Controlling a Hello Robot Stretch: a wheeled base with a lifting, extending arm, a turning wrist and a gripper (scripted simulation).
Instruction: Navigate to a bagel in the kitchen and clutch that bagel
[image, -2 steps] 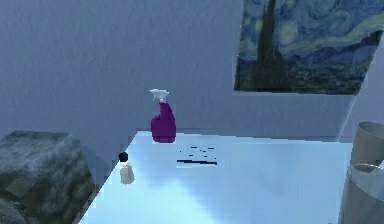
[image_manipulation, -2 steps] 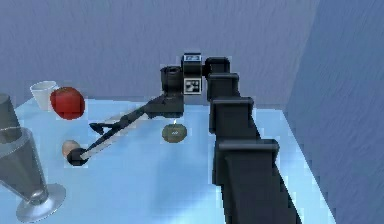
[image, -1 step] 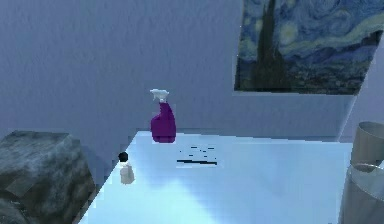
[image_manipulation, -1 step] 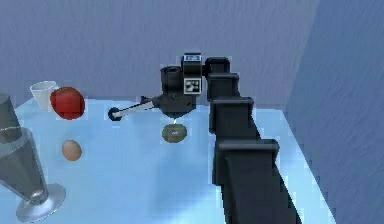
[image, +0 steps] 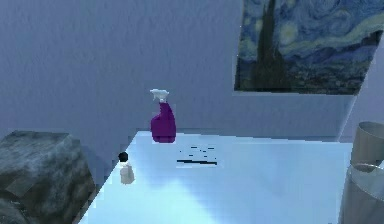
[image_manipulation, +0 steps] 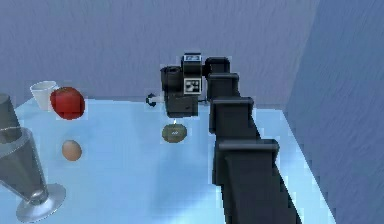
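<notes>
1. Okay, nearest first on the arm side view: a tall clear glass (image_manipulation: 25, 170) stands on the pale worktop (image_manipulation: 120, 190) at the lower left, with a small brown egg-shaped thing (image_manipulation: 71, 150) just beyond it. Both sit well apart from the arm (image_manipulation: 245, 160), so I rate them low risk unless the robot turns hard.
2. Next out, the bagel (image_manipulation: 175, 133): a brownish ring lying flat on the worktop, just left of the arm's dark bar. Flat and round as it is, it could skid away if the grab lands on its rim instead of around it.
3. The arm is a hazard too, I judge: a sideways sweep could shove the bagel along the worktop.
4. Farther out, the end effector (image_manipulation: 155, 96) hangs near the back wall (image_manipulation: 100, 40). How wide it stands can't be read, and I can't tell whether it holds anything.
5. So, the relation: the bagel shows below the end effector in the picture, nearer the robot and a shade toward the arm. Whether the end effector is over it or past it, I cannot tell. If past, a straight drop would miss, so pulling in first looks wise.
6. Out to the left, a red ball (image_manipulation: 67, 102), apple-like, and a white cup (image_manipulation: 42, 92) stand near each other. A big leftward correction could knock them.
</notes>
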